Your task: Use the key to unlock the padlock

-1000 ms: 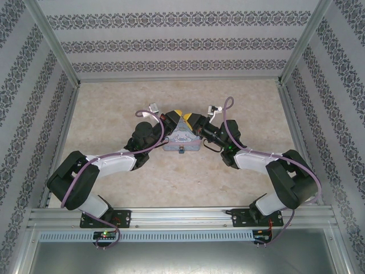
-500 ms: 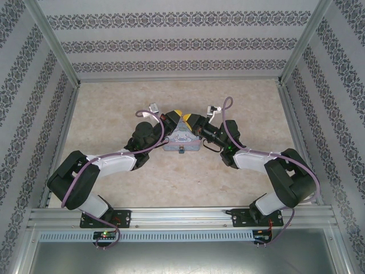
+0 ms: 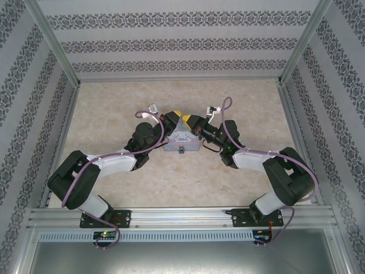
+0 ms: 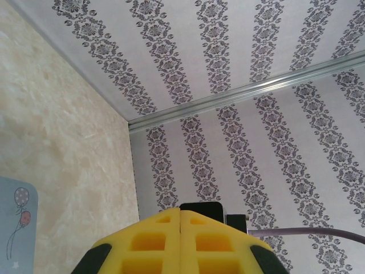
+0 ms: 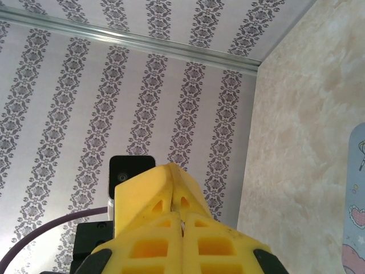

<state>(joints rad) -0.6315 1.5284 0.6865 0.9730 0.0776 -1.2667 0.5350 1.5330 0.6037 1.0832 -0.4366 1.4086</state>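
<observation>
At centre of the top view, the padlock (image 3: 181,150) sat against the tin's (image 3: 181,140) lower edge. Just above the tin, the left gripper (image 4: 180,212) and right gripper (image 5: 182,220) stood close together, each clenched with no gap showing. Whether either pinched the key I could not tell. I judged the padlock light, rigid and free to swing, so it should be gripped across its flat body sides, not the shackle. I judged the key thin and slippery: hold by the bow, blade left free.
</observation>
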